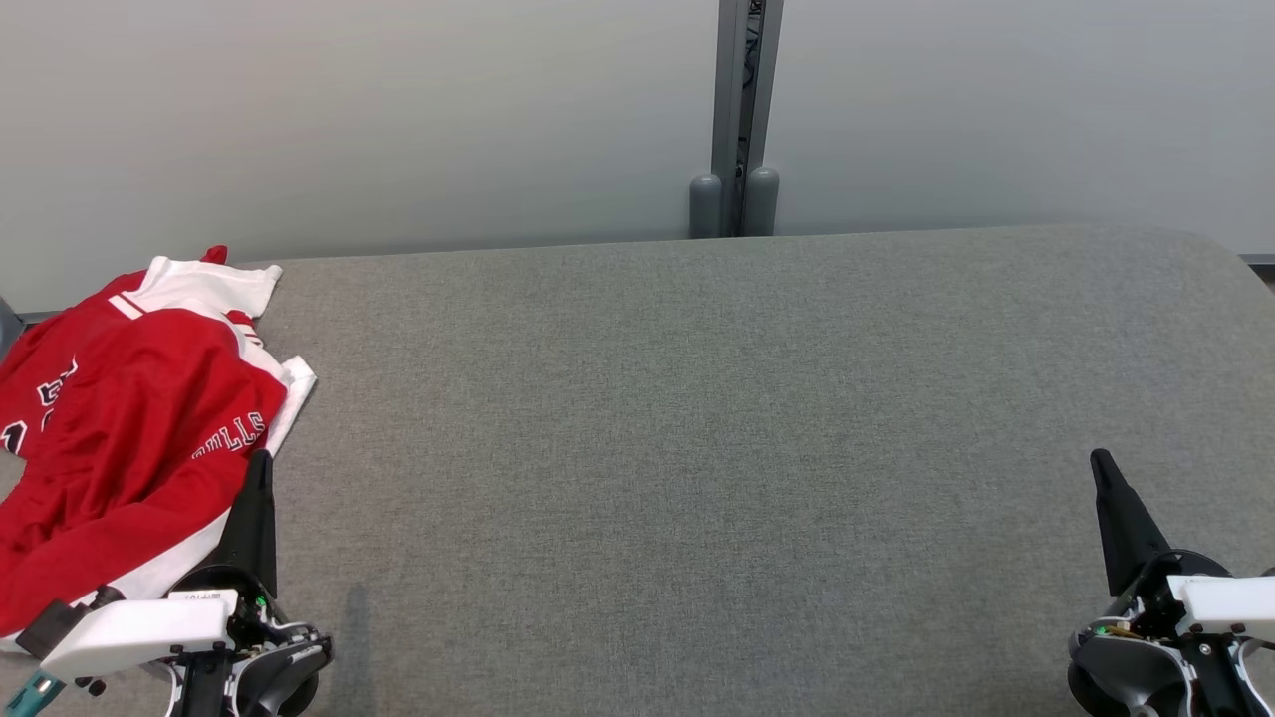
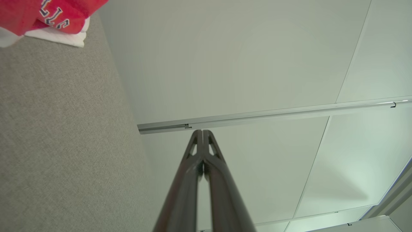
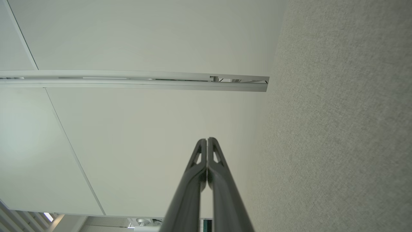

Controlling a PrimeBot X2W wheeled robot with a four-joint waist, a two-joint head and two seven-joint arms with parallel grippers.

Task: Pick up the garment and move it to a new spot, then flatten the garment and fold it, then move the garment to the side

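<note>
Grey fabric covered the table before us, with a pale wall behind it. We counted one garment, a red and white jersey, lying crumpled at the table's left end, from its far edge toward its near edge. We counted two claws: the left claw at the table's near-left, just beside the jersey's hem, and the right claw at the table's near-right, well apart from the jersey. Both had their fingers pressed together and held nothing. We judged the first step, the pick-up, not yet begun. Next, the left claw would need to spread its fingers, reach over the jersey and pinch a fold.
</note>
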